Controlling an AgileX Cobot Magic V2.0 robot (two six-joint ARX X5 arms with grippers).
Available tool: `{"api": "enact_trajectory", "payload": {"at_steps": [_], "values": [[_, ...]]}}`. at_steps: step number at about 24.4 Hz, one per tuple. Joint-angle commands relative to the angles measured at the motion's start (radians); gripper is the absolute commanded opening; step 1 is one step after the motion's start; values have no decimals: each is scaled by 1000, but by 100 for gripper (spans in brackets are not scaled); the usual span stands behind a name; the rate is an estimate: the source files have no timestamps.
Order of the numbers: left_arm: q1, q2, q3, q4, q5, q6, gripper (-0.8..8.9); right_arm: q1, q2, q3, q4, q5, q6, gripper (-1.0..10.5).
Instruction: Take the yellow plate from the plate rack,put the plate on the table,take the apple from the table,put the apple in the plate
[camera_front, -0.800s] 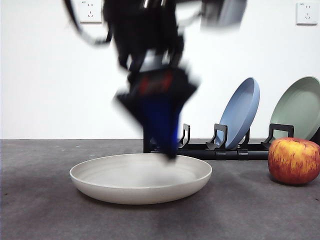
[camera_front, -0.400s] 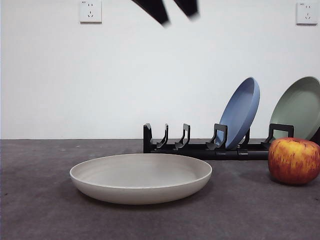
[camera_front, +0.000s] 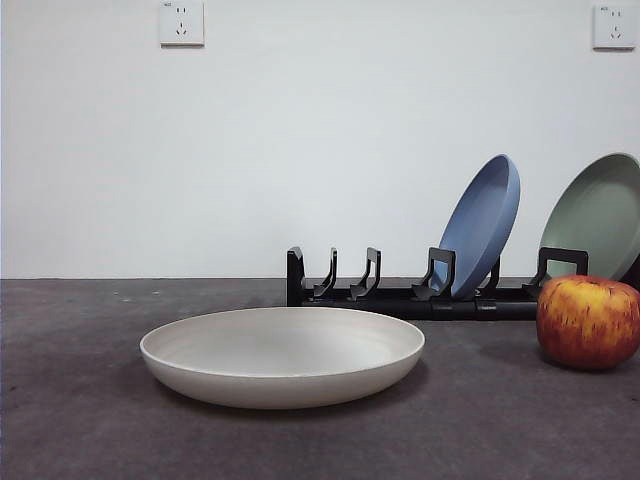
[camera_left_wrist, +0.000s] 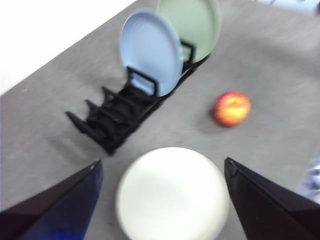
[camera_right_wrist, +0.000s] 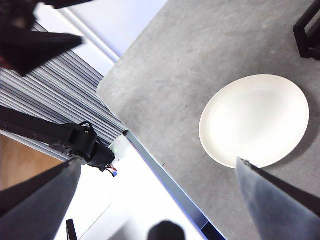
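I see the yellow plate (camera_front: 282, 356) lying flat on the tabletop (camera_front: 80, 420), just in front of the plate rack (camera_front: 400, 295) — the apple (camera_front: 587, 322) sits to its right, apart. Left gripper (camera_left_wrist: 162, 200) hangs high above the plate, fingers spread wide, empty. Right gripper (camera_right_wrist: 160, 200) — also wide open, holding nothing.

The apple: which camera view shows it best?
The front view: the apple stands near and sharp on the table, to the right of the yellow plate, though the picture's edge trims its side. The left wrist view shows it whole but small and blurred. The right wrist view does not show it.
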Motion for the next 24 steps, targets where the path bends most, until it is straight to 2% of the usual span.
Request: {"api": "enact_trajectory", "payload": {"at_steps": [1, 4, 6, 7, 21, 24], "values": [[22, -57, -1, -59, 138, -15, 221, 2, -1, 5, 1, -1, -8, 536], [27, -108, -1, -106, 178, -8, 136, 2, -1, 5, 1, 11, -8, 536], [27, -135, -1, -118, 178, -3, -28, 2, -1, 5, 1, 20, -7, 536], [27, -147, -1, -118, 178, -5, -7, 2, -1, 5, -1, 21, -7, 536], [27, -162, -1, -117, 178, -4, -7, 2, -1, 5, -26, 38, -8, 535], [27, -158, -1, -118, 178, -4, -7, 2, -1, 5, -24, 98, -3, 536]]}}
